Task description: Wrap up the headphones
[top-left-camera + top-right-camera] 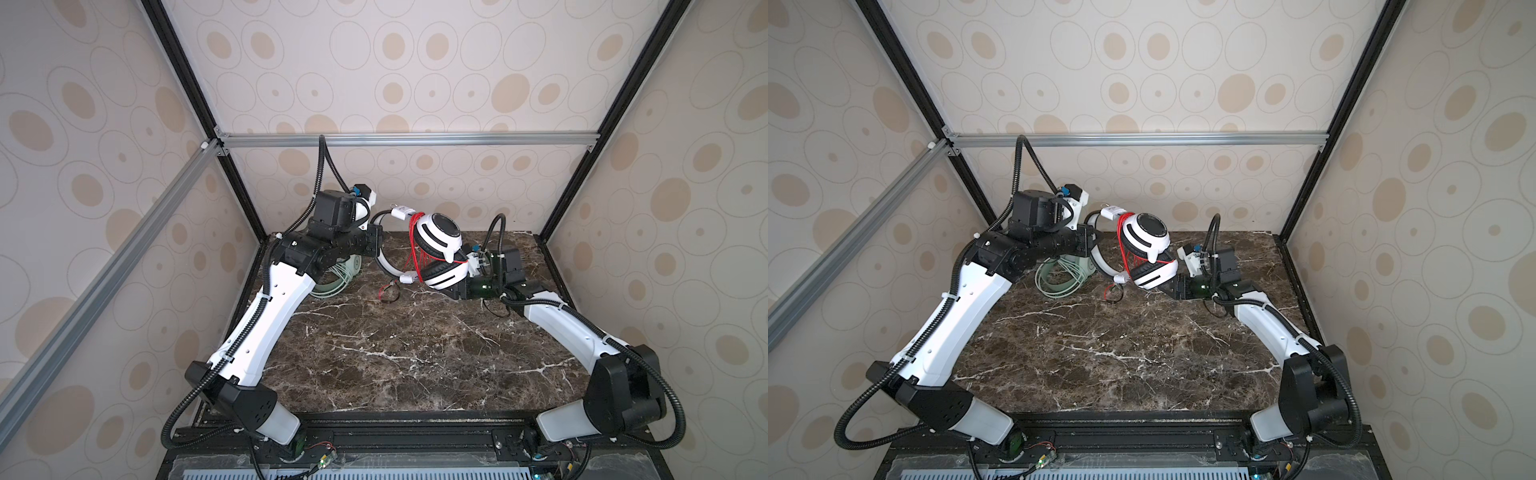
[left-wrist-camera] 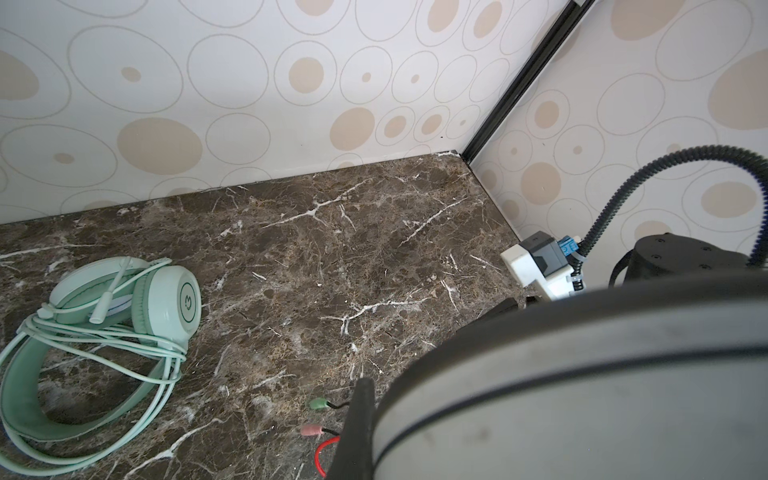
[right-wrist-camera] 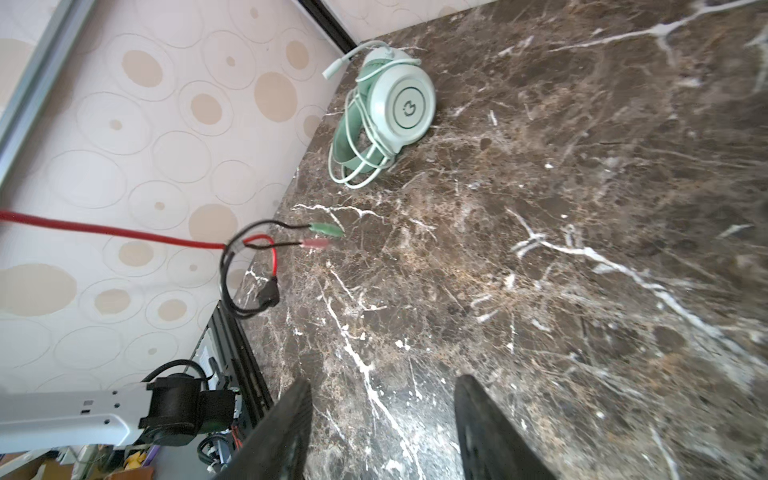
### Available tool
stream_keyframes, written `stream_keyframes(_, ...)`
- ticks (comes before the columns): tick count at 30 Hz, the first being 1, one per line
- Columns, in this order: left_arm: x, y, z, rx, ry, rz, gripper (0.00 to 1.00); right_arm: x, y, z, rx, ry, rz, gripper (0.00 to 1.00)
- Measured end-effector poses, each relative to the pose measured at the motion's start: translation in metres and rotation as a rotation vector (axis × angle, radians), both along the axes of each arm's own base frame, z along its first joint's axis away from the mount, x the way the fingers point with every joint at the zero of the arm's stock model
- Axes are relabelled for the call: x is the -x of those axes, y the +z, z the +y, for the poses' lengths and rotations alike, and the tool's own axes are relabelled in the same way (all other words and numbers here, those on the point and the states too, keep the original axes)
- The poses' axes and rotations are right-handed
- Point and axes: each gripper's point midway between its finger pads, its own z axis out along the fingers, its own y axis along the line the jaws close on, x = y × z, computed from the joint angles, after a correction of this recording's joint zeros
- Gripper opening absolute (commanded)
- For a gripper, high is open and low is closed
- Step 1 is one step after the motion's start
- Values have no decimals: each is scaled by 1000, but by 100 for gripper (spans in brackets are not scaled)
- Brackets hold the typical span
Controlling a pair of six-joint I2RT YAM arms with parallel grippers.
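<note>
The white-and-black headphones hang clear of the tabletop, held by the left gripper, whose fingers are pressed tight on the grey headband. The red cable already runs in several turns around the band by the ear cups. Its loose tail droops down, so the green and pink plugs hang above the tabletop. The right gripper sits just beside the lower ear cup, its fingers spread with nothing between them.

The step in hand looks like gathering that tail and winding it on. It is best done by taking the red cable just above the split, not the thin black leads (they would likely slip or kink). Each turn should follow the sense of the existing coils, under light tension. The left hold must stay firm, or the band may twist and shed loops.

The mint green headphones lie on the tabletop at the back, cable wound round them, well apart from this work.
</note>
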Motion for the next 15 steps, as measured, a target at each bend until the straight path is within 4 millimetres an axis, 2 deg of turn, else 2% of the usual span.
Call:
stream_keyframes(6, 0, 0, 0, 0, 2, 1, 0, 28, 18, 45, -148, 217, -15, 56)
stream_keyframes(9, 0, 0, 0, 1, 2, 2, 0, 44, 24, 60, -191, 299, -23, 56)
stream_keyframes(15, 1, 0, -1, 4, 1, 4, 0, 55, 14, 63, -212, 324, 12, 54)
